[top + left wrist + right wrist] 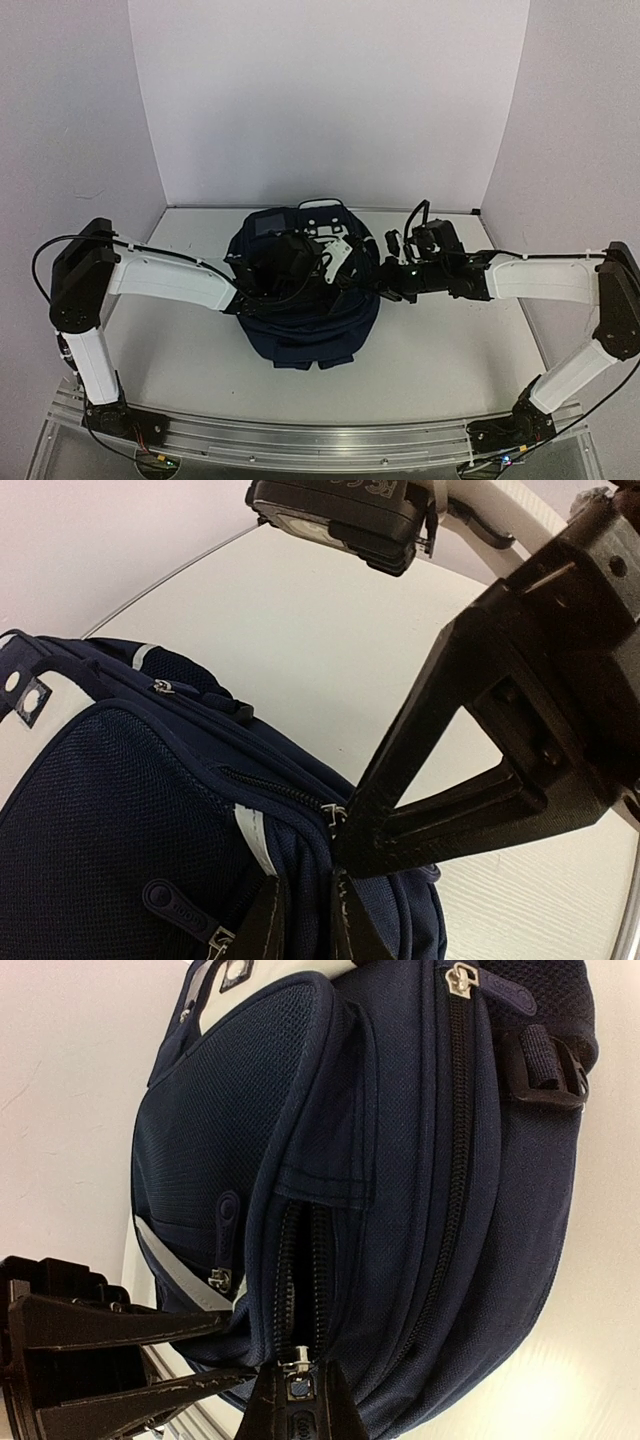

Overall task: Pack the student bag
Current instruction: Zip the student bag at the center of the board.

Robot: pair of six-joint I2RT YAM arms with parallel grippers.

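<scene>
Student bag (pixel 300 320) sits on the table (pixel 450 350), about mid-width and nearer the back wall. Left gripper (pixel 308 905) is on the bag's upper front, jaws drawn nearly together and pinching navy fabric just beside the bag's grey stripe (pixel 255 840). Right gripper (pixel 295 1388) is at the bag's right flank, clenched on a zipper pull (pixel 296 1360). The grippers lie close together at the same corner of the bag, arms reaching in from either side.
</scene>
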